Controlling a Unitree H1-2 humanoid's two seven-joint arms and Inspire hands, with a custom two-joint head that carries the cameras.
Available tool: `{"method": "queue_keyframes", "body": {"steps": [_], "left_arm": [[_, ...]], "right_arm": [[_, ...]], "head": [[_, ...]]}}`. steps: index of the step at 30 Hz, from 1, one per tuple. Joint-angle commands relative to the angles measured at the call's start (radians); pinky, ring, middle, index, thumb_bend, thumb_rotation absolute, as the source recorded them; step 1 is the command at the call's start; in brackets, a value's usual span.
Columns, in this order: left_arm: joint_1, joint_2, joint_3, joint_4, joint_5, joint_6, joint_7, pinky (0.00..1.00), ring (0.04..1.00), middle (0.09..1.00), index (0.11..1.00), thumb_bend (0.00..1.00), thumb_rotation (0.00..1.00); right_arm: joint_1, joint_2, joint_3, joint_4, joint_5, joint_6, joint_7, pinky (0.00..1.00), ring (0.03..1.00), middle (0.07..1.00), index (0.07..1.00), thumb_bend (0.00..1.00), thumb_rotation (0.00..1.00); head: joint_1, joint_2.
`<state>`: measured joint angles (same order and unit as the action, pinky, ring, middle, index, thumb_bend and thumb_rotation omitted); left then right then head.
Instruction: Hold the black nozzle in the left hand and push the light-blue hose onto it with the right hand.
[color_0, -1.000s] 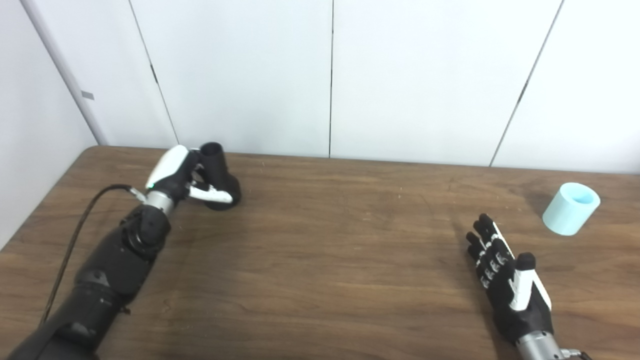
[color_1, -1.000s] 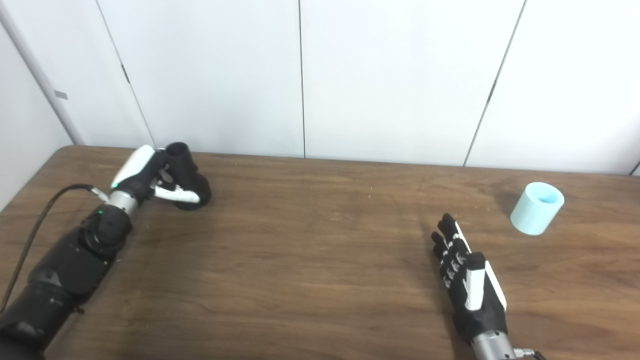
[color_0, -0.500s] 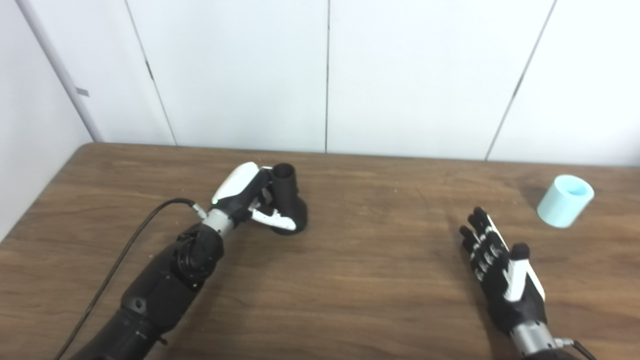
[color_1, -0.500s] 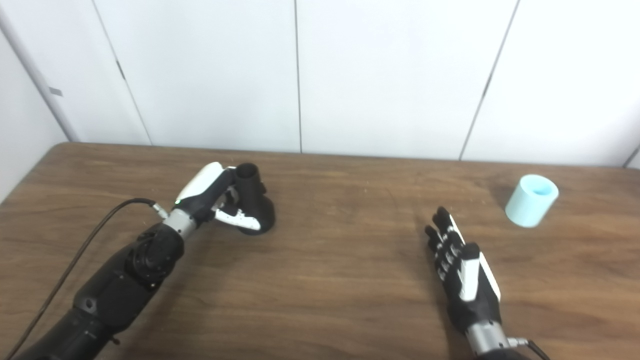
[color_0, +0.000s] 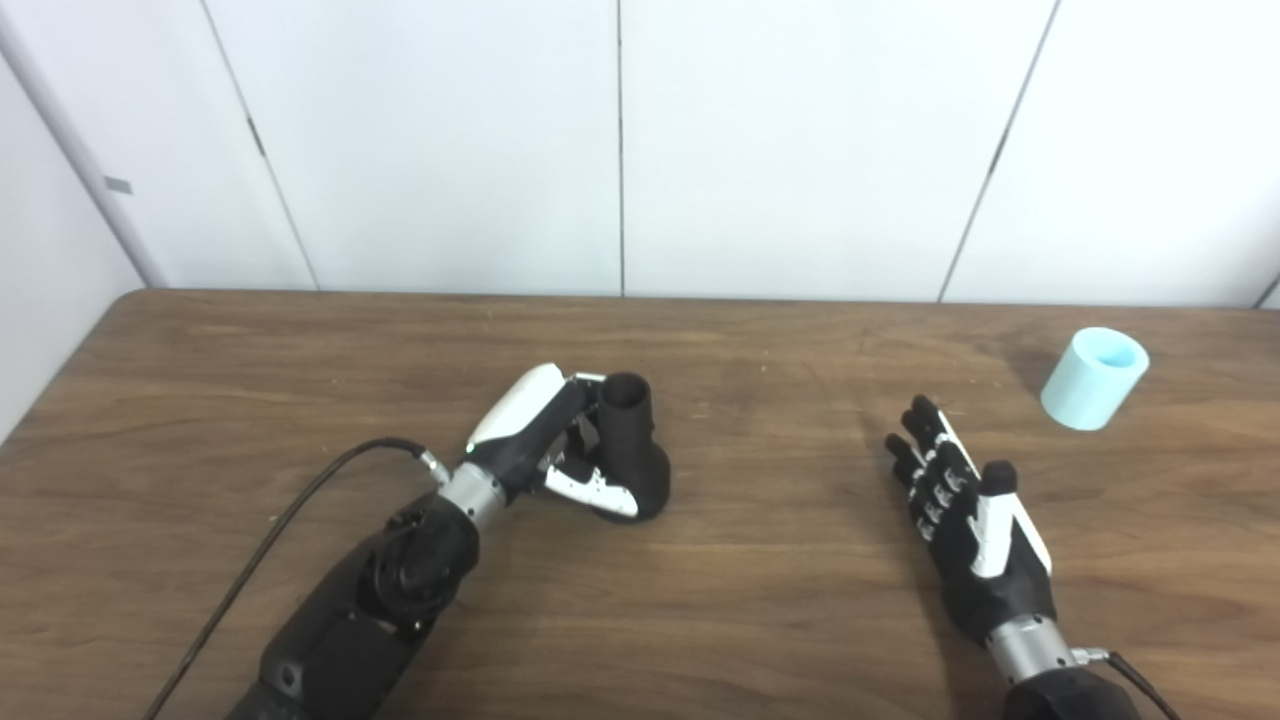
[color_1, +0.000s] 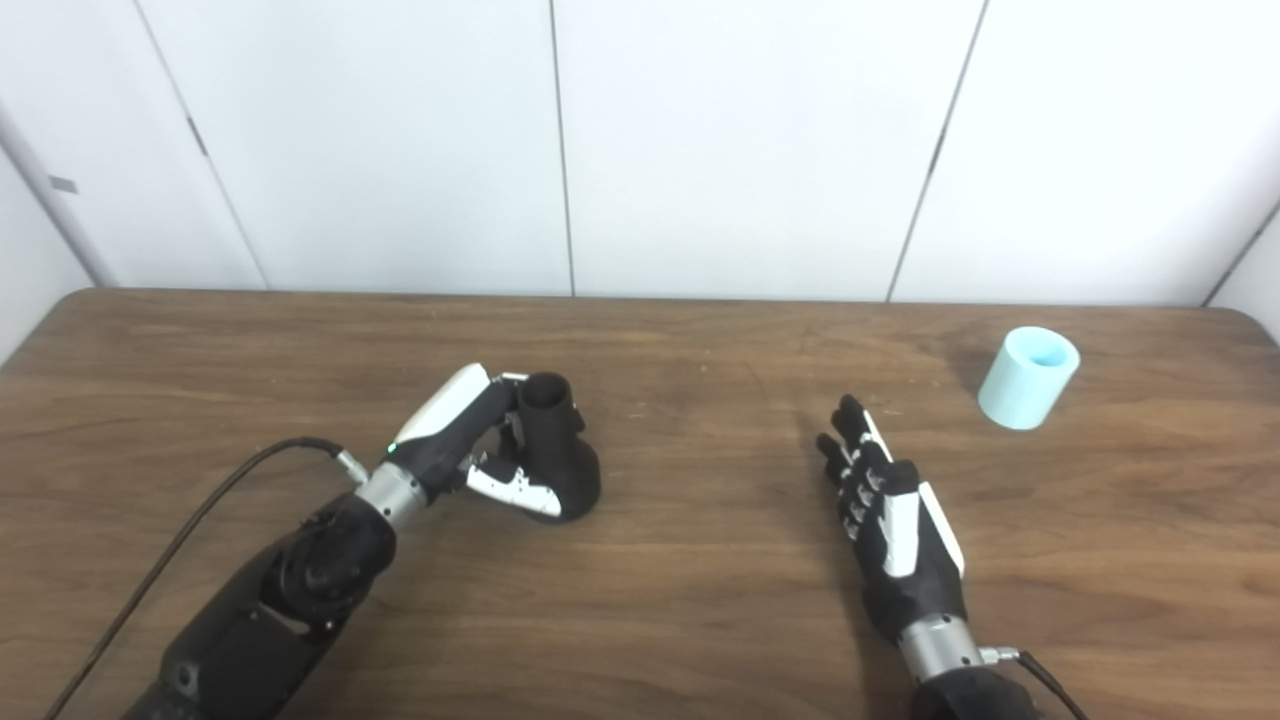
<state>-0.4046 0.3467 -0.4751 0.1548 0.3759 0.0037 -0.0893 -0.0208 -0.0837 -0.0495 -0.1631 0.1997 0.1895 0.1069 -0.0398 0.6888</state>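
Well apart, right hand (color_0: 975, 525) flat, splayed

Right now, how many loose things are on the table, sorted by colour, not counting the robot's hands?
Black: 1, the nozzle, held in the left hand
Light blue: 1, the hose, standing clear of the open right hand
Total: 2

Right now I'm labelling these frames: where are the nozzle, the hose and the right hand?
nozzle (color_0: 632, 455), left eye view, on its black body.
hose (color_0: 1090, 382), left eye view, on its light-blue side wall.
right hand (color_1: 895, 535), right eye view, on its back.
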Motion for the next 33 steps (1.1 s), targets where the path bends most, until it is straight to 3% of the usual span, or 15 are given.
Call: {"method": "queue_keyframes", "body": {"steps": [1, 11, 15, 20, 25, 33], "left_arm": [[0.124, 0.026, -0.104, 0.066, 0.089, 0.117, -0.162, 0.23, 0.296, 0.355, 0.471, 0.51, 0.09], [0.127, 0.044, -0.138, 0.035, 0.113, 0.09, -0.142, 0.33, 0.34, 0.371, 0.471, 0.51, 0.09], [0.131, 0.043, -0.141, 0.021, 0.11, 0.08, -0.14, 0.35, 0.347, 0.374, 0.471, 0.51, 0.09], [0.129, 0.044, -0.138, 0.025, 0.101, 0.071, -0.14, 0.33, 0.353, 0.387, 0.472, 0.51, 0.09], [0.131, 0.042, -0.133, 0.032, 0.09, 0.057, -0.137, 0.28, 0.338, 0.389, 0.471, 0.51, 0.09], [0.129, 0.038, -0.13, 0.044, 0.089, 0.048, -0.134, 0.26, 0.323, 0.374, 0.471, 0.51, 0.09]], "right_arm": [[-0.015, 0.016, 0.017, -0.043, -0.007, 0.01, -0.004, 1.0, 0.973, 1.0, 1.0, 0.78, 1.0], [-0.016, 0.011, 0.016, -0.076, -0.038, 0.037, -0.033, 1.0, 0.964, 1.0, 1.0, 0.78, 1.0], [-0.03, -0.005, 0.046, -0.198, -0.242, 0.104, -0.109, 0.92, 0.917, 0.924, 0.945, 0.71, 0.84], [-0.087, -0.05, 0.062, -0.3, -0.36, 0.163, -0.101, 0.83, 0.862, 0.878, 0.874, 0.72, 0.66], [-0.163, -0.178, 0.039, -0.343, -0.413, 0.201, -0.044, 0.76, 0.85, 0.871, 0.872, 0.8, 0.56], [-0.312, -0.413, 0.04, -0.295, -0.601, 0.155, -0.001, 0.86, 0.865, 0.867, 0.872, 0.87, 0.55]], "head": [[-0.006, 0.001], [-0.023, -0.005], [-0.04, -0.008], [-0.061, -0.011], [-0.062, -0.015], [-0.061, -0.019]]}}
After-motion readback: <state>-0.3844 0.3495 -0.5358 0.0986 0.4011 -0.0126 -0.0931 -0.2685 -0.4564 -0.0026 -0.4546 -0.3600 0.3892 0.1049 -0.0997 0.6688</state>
